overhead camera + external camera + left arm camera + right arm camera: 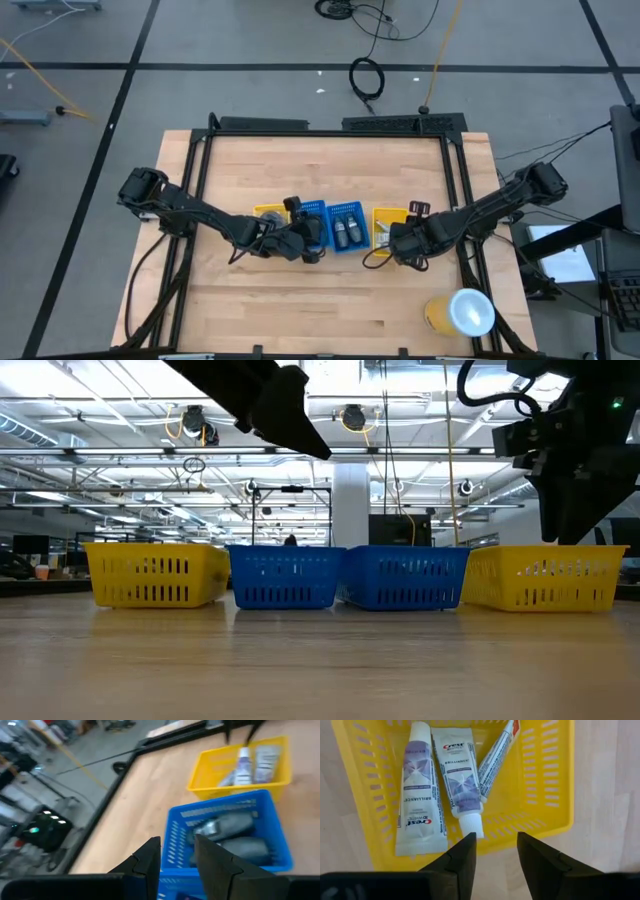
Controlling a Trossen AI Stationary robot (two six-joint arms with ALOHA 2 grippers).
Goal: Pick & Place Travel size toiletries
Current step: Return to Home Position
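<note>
Right hand (495, 841) is hovering spread and empty above the right yellow bin (555, 795), where three toothpaste tubes (461, 780) are lying, seemingly all delivered; left hand (177, 844), likewise spread and empty, is waiting by the blue bin (220, 804).

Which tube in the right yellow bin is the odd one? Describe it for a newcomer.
On the wooden table, take the yellow bin at the right end of the bin row, by the right gripper. Of its three white tubes, it is the slanted tube lying on edge with a red end; the other two lie flat, purple faces up.
</note>
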